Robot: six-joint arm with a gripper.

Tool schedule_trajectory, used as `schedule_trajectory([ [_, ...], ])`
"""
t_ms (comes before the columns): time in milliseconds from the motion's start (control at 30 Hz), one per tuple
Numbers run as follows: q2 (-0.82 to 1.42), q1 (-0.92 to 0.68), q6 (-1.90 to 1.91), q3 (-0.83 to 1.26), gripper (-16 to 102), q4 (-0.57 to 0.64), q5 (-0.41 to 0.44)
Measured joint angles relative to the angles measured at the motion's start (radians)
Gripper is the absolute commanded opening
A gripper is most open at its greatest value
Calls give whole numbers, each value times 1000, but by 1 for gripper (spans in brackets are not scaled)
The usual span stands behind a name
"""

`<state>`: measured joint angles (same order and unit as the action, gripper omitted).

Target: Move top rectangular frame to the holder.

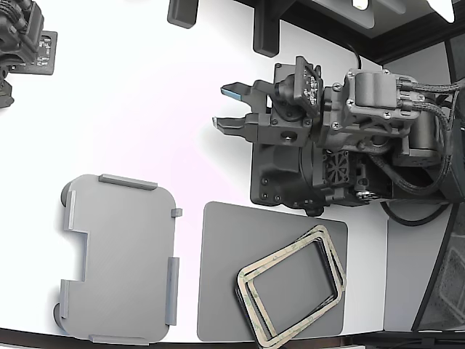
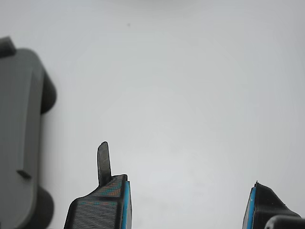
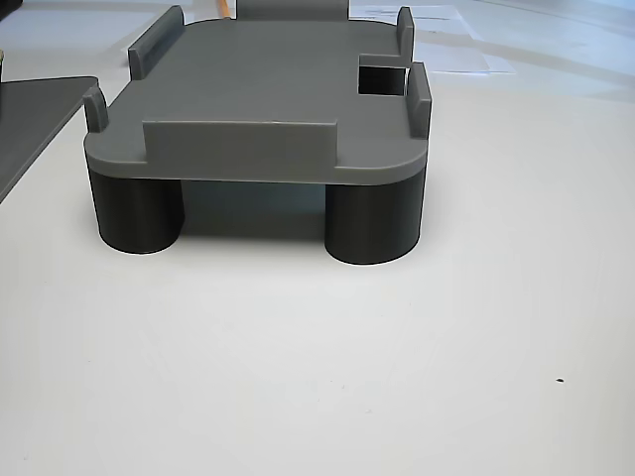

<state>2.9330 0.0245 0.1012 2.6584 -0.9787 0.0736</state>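
- The holder (image 1: 120,258), a light grey tray with raised edge tabs and a stepped notch in one long side, lies toward the exterior view's left, just beside the dark grey mat (image 1: 225,276) and not touching it. Nothing lies in it. In the other view the holder (image 3: 258,99) stands on short dark round feet, so its top is a little above the white table (image 1: 145,109).
- The dark grey mat is the landmark for the rest. On its half toward the exterior view's right lie two thin frames stacked, turned at an angle to the mat's edges.
- The top rectangular frame (image 1: 251,280) is tan with greenish patches. It rests on the lower frame (image 1: 336,256), slightly shifted, so the lower one shows along one side.
- I judge the top frame to be light, thin and rather stiff, but its narrow bars may bend or slip. A hold across one long bar, near its middle, seems best, without catching the frame below.
- The gripper (image 1: 227,107) hovers above the bare table beyond the mat's far edge, well apart from the frames. Its jaws are spread and hold nothing. The wrist view shows the fingertips (image 2: 113,191) with blue pads and only white table between them.
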Motion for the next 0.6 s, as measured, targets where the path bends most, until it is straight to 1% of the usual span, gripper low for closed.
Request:
schedule_trajectory([
  [33, 0, -2, -2, 0, 100, 0, 0],
  [100, -29, -37, -37, -23, 100, 34, -32],
  [233, -147, -66, -69, -31, 100, 189, -49],
  [333, -161, -66, -71, -18, 100, 259, -52],
  [400, -150, -67, -75, -20, 100, 265, -61],
  [467, -175, -86, -81, -60, 100, 241, -61],
  [600, -310, -178, -67, -206, 100, 133, -12],
])
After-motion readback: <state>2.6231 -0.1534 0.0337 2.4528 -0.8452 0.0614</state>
